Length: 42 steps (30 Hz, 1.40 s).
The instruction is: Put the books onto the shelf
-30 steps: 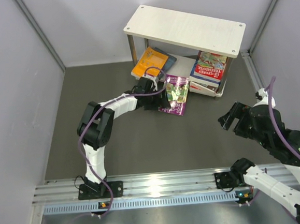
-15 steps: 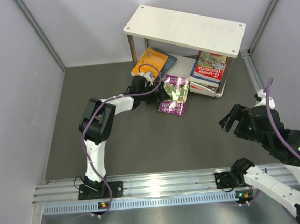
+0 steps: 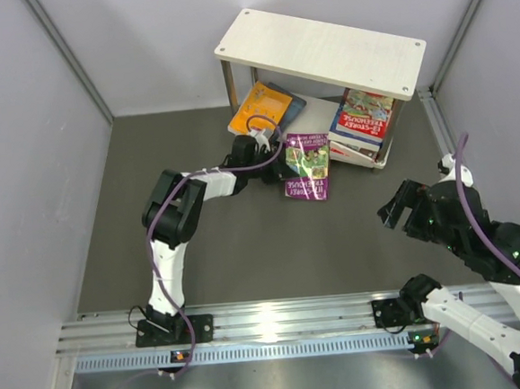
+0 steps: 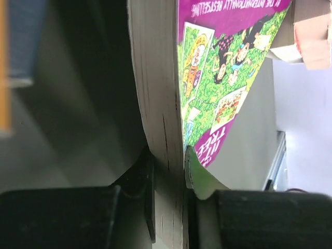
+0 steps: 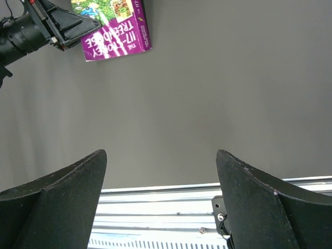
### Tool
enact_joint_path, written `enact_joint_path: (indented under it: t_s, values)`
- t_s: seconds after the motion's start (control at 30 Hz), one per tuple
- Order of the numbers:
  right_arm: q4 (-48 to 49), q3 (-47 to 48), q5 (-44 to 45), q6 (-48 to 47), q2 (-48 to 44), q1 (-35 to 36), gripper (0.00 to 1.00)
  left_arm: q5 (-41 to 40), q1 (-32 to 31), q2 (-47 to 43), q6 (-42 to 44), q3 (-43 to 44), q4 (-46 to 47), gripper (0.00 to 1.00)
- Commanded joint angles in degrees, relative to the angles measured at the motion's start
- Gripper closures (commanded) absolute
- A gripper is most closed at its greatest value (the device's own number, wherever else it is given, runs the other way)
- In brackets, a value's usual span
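Your left gripper was clamped on the purple-green book, with one finger pressed on each face at its page edge. The book was over the dark floor, cover up, just in front of the shelf; whether it rested there could not be told. Its cover showed purple bands with white lettering around a bright green cartoon panel, and its page block was pale. On the lower tier, an orange-yellow book lay at the left over a dark blue book, and a stack of books sat at the right. Your right gripper hung with its jaws wide apart, holding nothing, well apart from the shelf.
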Motion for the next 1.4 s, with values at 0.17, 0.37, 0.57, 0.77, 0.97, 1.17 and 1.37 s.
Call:
enact_joint_path:
  t_s: [0.17,0.37,0.57,0.77,0.97,1.17,1.37]
  values:
    - [12.5,-3.5,-9.1,-4.9,-0.4,0.6,0.13,1.6,0.9,-7.5,1.7,0.7,-5.4,1.0]
    - [29.2,-7.3,-24.1,-8.0,6.6,0.6,0.11,5.1,3.3,-18.0,3.0,-0.2,-13.3,1.0]
    - [44.0,-11.8,-29.2,-7.4,15.9,-0.7,0.09,11.0,4.7,-26.5,-0.2,0.7,-17.1,1.0]
    - [61.2,-16.8,-37.8,-0.7,20.6,-6.1,0.07,14.4,4.7,-35.3,-4.5,-2.3,-16.7,1.0]
    - [71.3,-17.3,-43.3,4.5,24.7,-7.3,0.07,18.8,4.7,-40.6,-7.9,-6.1,-14.6,1.0]
    - [80.0,-18.1,-46.1,9.6,25.1,-7.4,0.23,18.5,4.7,-45.3,-10.4,-10.9,-12.5,1.0]
    - [92.7,-22.9,-48.9,18.0,25.8,-6.9,0.75,16.9,4.7,-46.2,-16.1,-14.3,-5.1,1.0]
